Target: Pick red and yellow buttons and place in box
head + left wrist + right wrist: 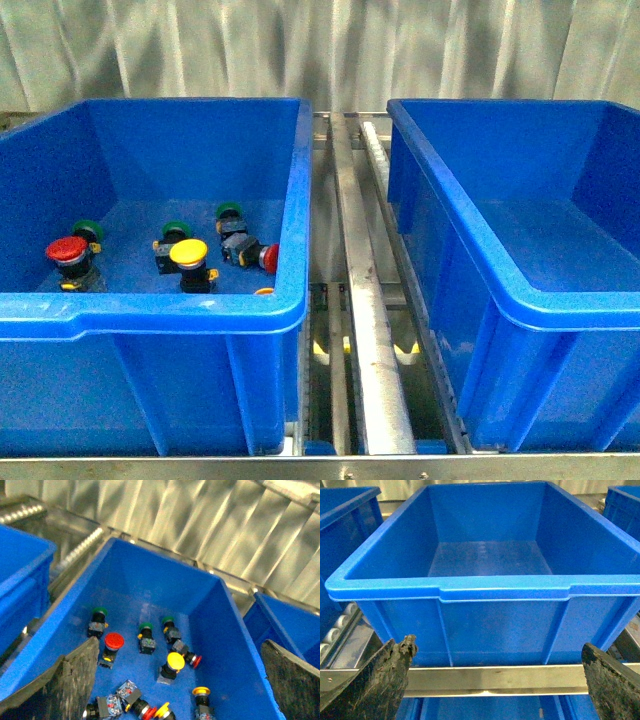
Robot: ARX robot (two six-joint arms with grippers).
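Red and yellow buttons lie loose on the floor of the left blue bin (190, 310). An upright red one (67, 250) (114, 640) is at its left, a yellow one (188, 252) (175, 661) near the middle, and a red one on its side (270, 258) (197, 661) next to it. Another yellow cap (201, 691) and a red and yellow pair (155, 712) show only in the left wrist view. My left gripper (180, 645) hangs open above these, holding nothing. The empty blue box (520, 300) (450, 587) stands on the right. My right gripper (497, 645) is open before its near wall.
Green-capped switches (177, 231) (145, 626) lie among the buttons. A metal roller rail (375, 330) runs between the two bins. A steel bar (495, 677) crosses under the box's near wall. A pleated curtain (320, 50) closes the back. Neither arm shows in the front view.
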